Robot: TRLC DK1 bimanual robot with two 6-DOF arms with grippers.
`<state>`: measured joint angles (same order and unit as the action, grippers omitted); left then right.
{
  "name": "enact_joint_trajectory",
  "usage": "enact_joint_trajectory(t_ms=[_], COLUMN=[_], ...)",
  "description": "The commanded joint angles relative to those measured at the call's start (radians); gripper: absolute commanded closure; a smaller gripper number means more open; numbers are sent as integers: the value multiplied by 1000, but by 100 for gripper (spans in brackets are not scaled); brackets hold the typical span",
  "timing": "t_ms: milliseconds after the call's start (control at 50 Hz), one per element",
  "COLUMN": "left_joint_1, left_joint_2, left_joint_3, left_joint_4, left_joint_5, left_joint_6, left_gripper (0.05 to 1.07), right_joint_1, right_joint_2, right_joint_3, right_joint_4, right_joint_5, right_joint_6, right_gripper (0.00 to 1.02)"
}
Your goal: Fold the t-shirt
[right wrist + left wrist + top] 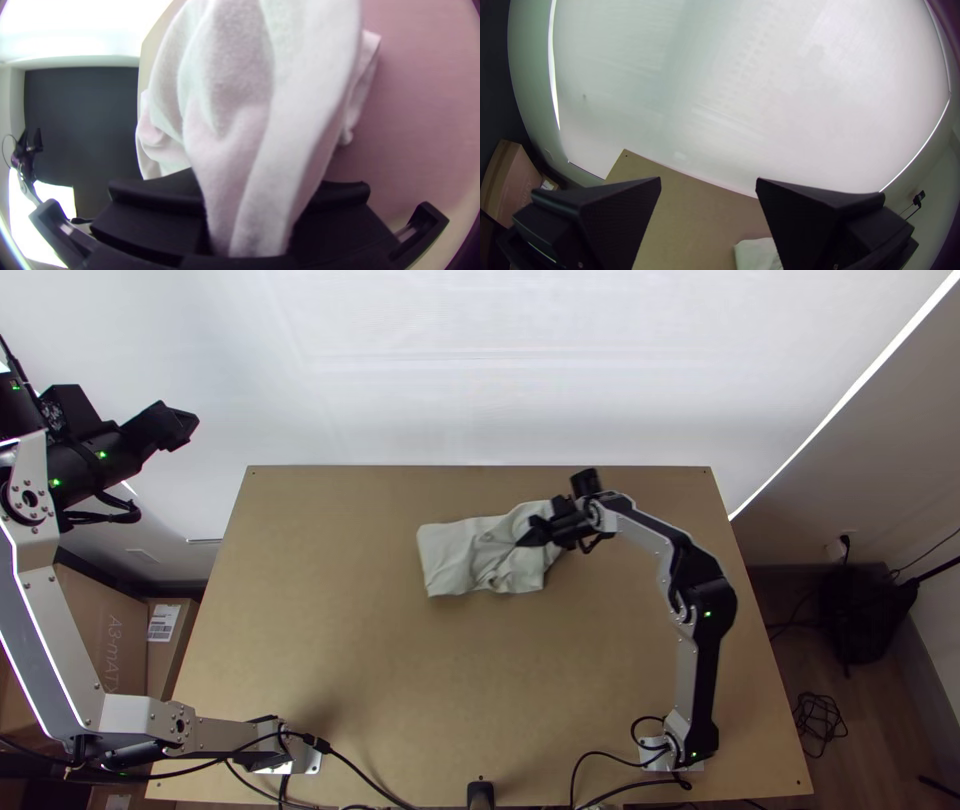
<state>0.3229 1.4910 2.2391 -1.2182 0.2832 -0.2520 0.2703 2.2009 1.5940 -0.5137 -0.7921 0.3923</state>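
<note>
The t-shirt point(455, 555) is found bunched beneath and beside the right claw point(526, 540), by which gathered cloth is gripped. Light, soft, easily creased handling is to be expected; its flatter outer edge point(428, 560), away from this claw, should rather be taken. The left claw point(708, 181), well apart, is spread and empty.

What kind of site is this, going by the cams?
Probably a robotics lab or test cell: two bench-mounted arms, the right one's hand on a pale cloth, a bare wooden table, and cardboard boxes stacked beside it.
</note>
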Motion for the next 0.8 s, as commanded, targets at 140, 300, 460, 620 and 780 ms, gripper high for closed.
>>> enact_joint_trajectory(t_ms=[140, 300, 460, 620, 780], left_joint_1=[10, 16, 27, 22, 15], left_joint_2=[-14, -11, -3, 2, 2], left_joint_3=[8, 8, 7, 1, -10], left_joint_4=[11, 19, 36, 40, 57], left_joint_5=[1, 4, 5, 10, 10], left_joint_6=[22, 22, 22, 20, 19], left_gripper=[10, 10, 10, 10, 10], right_joint_1=[-316, -503, -654, -732, -741], right_joint_2=[-49, -63, -63, -76, -182], right_joint_3=[0, 24, 41, 38, 21], right_joint_4=[-17, -23, -43, -65, -123], right_joint_5=[28, 54, 96, 122, 148], right_joint_6=[20, 20, 17, 3, -73], right_gripper=[100, 100, 100, 84, 4])
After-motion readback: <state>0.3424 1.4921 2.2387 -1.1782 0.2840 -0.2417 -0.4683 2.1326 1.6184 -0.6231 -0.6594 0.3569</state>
